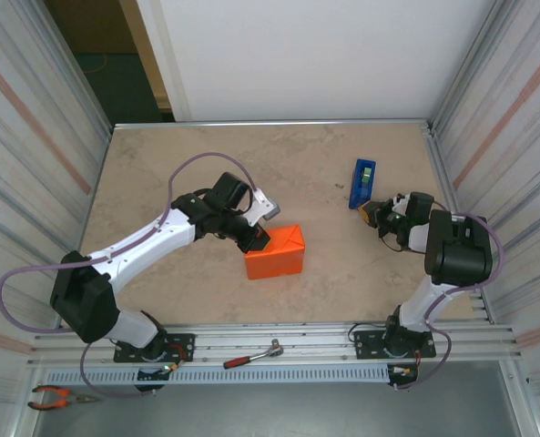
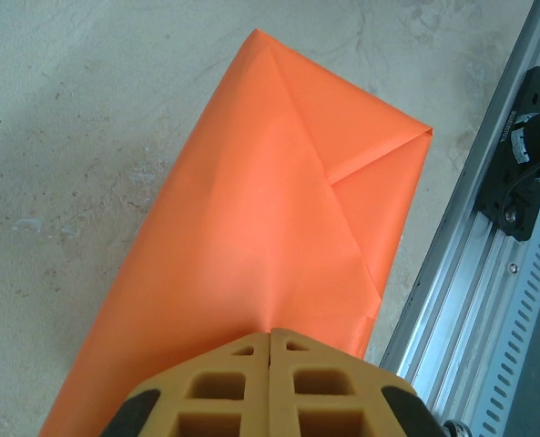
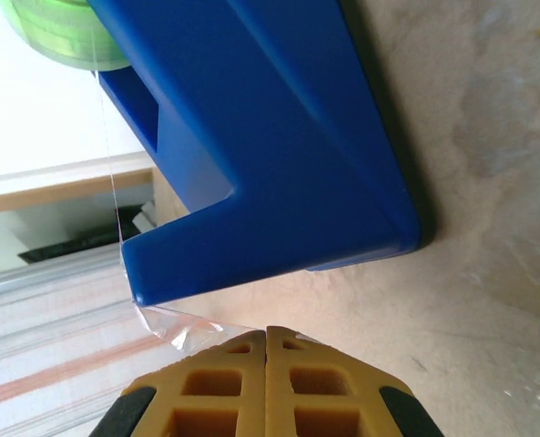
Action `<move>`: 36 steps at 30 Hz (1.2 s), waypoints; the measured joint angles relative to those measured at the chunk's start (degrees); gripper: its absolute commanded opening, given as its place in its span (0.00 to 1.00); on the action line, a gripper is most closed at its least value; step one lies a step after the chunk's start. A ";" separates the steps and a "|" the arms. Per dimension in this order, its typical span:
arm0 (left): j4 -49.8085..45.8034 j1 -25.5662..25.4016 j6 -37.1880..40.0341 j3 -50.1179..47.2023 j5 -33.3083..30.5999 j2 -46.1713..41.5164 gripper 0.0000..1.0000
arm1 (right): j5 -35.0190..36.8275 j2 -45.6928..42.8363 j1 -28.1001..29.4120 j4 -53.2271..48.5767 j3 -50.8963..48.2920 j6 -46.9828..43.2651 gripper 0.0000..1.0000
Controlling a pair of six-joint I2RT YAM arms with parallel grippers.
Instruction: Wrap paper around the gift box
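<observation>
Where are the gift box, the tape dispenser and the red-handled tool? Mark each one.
gift box point(image 1: 279, 258): top external view, on its orange-wrapped top face.
tape dispenser point(image 1: 363, 182): top external view, on the middle of its blue body.
red-handled tool point(image 1: 243, 360): top external view, on its red handle.

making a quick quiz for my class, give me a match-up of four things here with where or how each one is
Things:
1. gift box
2. tape dispenser
3. left gripper
4. red-handled wrench

Place or state:
A. blue, beside the right gripper
B. lying on the metal rail between the arm bases
C. orange, in the middle of the table
D. shut, tips at the gift box

Pairs: 1-C, 2-A, 3-D, 4-B
</observation>
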 measured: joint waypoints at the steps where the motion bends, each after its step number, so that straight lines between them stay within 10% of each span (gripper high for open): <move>1: 0.00 0.00 0.00 0.00 0.00 0.00 0.00 | 0.09 0.39 0.37 0.87 0.07 0.59 0.00; 36: 0.00 -0.02 0.00 0.00 -0.02 -0.04 0.00 | 0.79 1.51 4.61 -0.24 -1.36 2.23 0.00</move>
